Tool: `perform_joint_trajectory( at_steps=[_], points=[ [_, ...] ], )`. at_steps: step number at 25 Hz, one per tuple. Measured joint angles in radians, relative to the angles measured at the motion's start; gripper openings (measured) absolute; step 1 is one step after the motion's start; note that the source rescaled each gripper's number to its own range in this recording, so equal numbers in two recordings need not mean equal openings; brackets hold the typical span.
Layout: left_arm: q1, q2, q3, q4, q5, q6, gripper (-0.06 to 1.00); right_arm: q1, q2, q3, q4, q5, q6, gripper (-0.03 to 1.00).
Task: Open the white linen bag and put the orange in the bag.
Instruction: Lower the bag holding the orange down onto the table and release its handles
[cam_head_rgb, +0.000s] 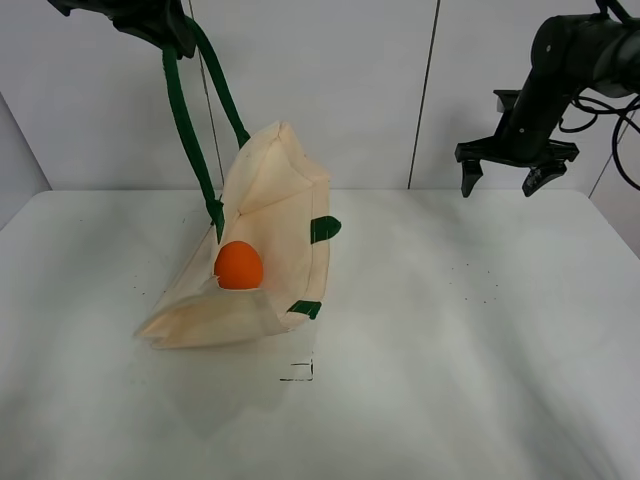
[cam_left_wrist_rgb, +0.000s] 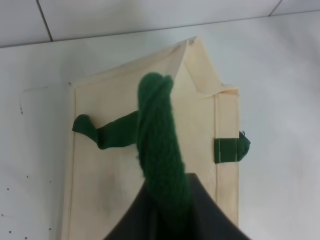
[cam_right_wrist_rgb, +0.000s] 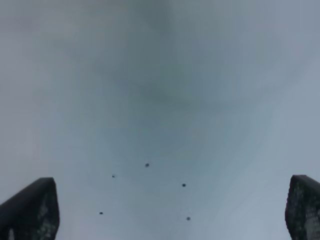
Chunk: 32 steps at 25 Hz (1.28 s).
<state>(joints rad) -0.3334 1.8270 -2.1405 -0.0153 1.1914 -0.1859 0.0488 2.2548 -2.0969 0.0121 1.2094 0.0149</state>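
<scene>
Gripping a green strap (cam_head_rgb: 186, 120) at the upper left of the high view, the left pincer (cam_head_rgb: 160, 28) is closed on it and holds it taut; the strap pulls one wall of the bag (cam_head_rgb: 275, 185) up off the table (cam_head_rgb: 450, 350), so the mouth gapes toward the lower left of the frame; the wrist view shows the strap running straight into the pincer, with the bag spread below.

Orange (cam_head_rgb: 238, 265) sits in that mouth, left of frame centre, resting on the lower cloth wall; it looks only just inside the lip; how deep, I cannot tell. Short green tabs show on the bag's right side.

Right pincer (cam_head_rgb: 501, 186) hangs at the upper right, well apart from the bag; jaws spread wide, nothing in them; its own camera shows only bare table between the fingers (cam_right_wrist_rgb: 30, 210).

Risks, as judged: the orange is round and near the lip; an abrupt release of the strap would drop the raised wall and may nudge it out onto the table; lifting higher could tilt the lower wall and roll it out; soft cloth could slip in the jaws.
</scene>
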Motion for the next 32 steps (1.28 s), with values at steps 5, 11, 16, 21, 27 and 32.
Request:
perform_joint_trajectory(
  at_steps=[5, 11, 16, 21, 27, 32],
  points=[
    [0.0, 0.0, 0.0, 0.0, 0.0, 0.0, 0.0, -0.001, -0.051, 0.056, 0.004, -0.001, -0.015, 1.0],
    [0.0, 0.0, 0.0, 0.0, 0.0, 0.0, 0.0, -0.001, -0.28, 0.361, -0.002, -0.001, -0.015, 1.0],
    [0.0, 0.0, 0.0, 0.0, 0.0, 0.0, 0.0, -0.001, -0.568, 0.712, -0.003, -0.001, -0.015, 1.0],
    [0.0, 0.0, 0.0, 0.0, 0.0, 0.0, 0.0, -0.001, -0.887, 1.045, -0.002, 0.0, -0.031, 1.0],
    [0.0, 0.0, 0.0, 0.0, 0.0, 0.0, 0.0, -0.001, -1.285, 1.36, 0.001, -0.052, -0.056, 1.0],
    [0.0, 0.0, 0.0, 0.0, 0.0, 0.0, 0.0, -0.001, -1.65, 1.546, 0.005, -0.178, -0.066, 1.0]
  ],
)
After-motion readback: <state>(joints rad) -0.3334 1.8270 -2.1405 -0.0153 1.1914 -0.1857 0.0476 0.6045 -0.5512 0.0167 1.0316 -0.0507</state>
